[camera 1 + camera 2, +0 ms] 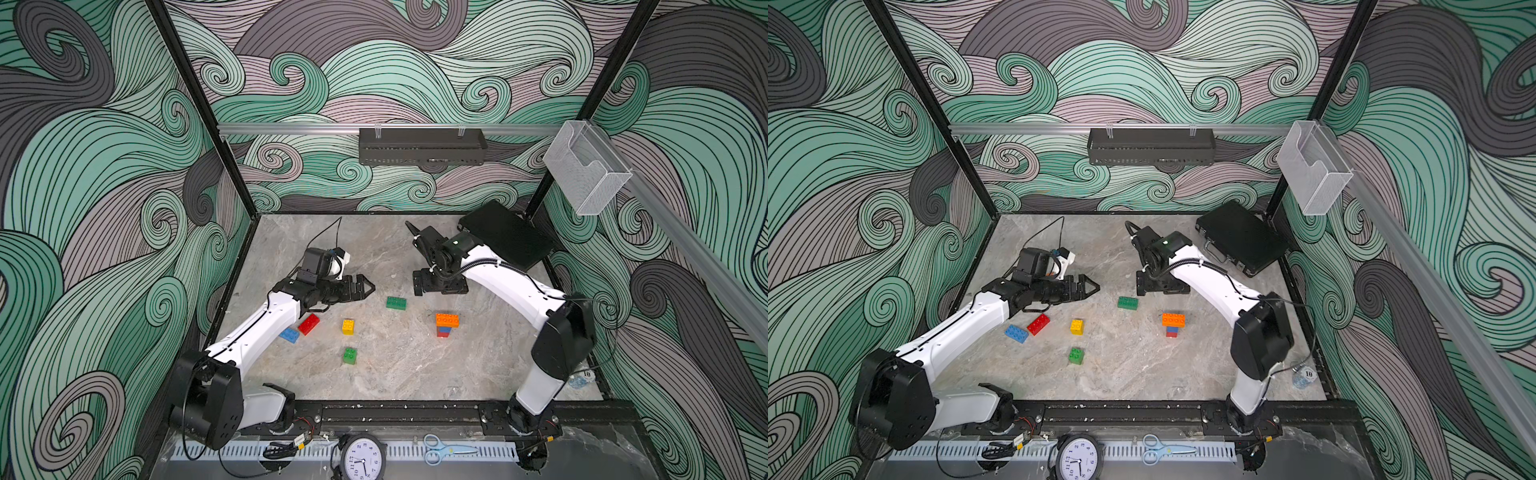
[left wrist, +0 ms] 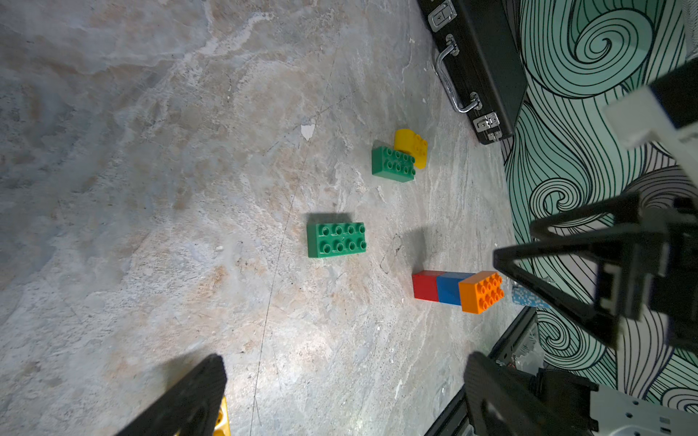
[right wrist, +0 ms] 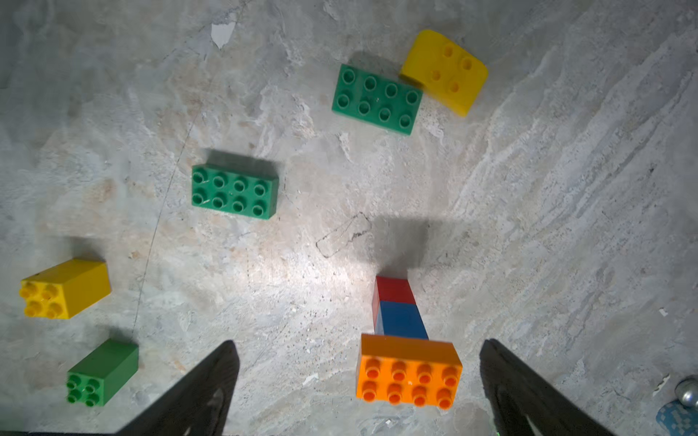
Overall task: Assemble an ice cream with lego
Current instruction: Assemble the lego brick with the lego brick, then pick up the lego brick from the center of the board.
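A lego stack stands right of centre, with a red brick at the bottom, a blue one on it and an orange oblong (image 1: 447, 321) (image 3: 409, 372) on top. My right gripper (image 1: 440, 286) (image 3: 359, 343) hangs open high above it, fingers well clear of the orange brick on both sides. Loose lego lies around: a green oblong (image 1: 395, 303), a yellow square (image 1: 348, 326), a green square (image 1: 350, 356), a red brick (image 1: 308, 324) and a blue one (image 1: 289, 335). The right wrist view also shows a second green oblong (image 3: 377, 99) touching a round-topped yellow brick (image 3: 445, 71). My left gripper (image 1: 368, 286) (image 2: 345, 362) is open and empty above the table's left half.
A black case (image 1: 507, 237) lies at the back right corner. A small bottle (image 1: 579, 380) sits by the right arm's base. A clock (image 1: 363, 459) and scissors (image 1: 446, 451) lie in front of the black rail (image 1: 395, 411).
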Available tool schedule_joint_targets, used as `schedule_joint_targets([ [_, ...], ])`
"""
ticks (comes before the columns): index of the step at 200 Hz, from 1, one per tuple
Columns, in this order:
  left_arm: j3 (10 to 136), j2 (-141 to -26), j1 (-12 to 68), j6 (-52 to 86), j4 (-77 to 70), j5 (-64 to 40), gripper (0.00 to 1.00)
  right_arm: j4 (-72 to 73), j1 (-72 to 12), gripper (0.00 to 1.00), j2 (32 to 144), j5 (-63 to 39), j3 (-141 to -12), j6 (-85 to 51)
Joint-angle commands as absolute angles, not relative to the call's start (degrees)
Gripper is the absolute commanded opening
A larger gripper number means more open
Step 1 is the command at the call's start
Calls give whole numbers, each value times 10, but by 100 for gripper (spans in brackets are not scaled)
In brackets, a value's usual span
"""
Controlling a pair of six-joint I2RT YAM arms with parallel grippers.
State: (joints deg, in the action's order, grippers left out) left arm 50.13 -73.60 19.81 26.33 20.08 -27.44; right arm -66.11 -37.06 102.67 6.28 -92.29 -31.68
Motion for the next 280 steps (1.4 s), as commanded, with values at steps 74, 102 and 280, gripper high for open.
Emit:
schedule_joint_targets([
  [74, 513, -737, 202, 249, 212, -281, 98, -617, -310, 99, 1213, 30, -1033, -246],
  [102, 517, -741, 202, 245, 216, -282, 99, -599, -300, 99, 1242, 28, -1035, -241],
  [280, 521, -748, 202, 239, 221, -275, 98, -538, -272, 86, 1253, 4, -989, -307],
])
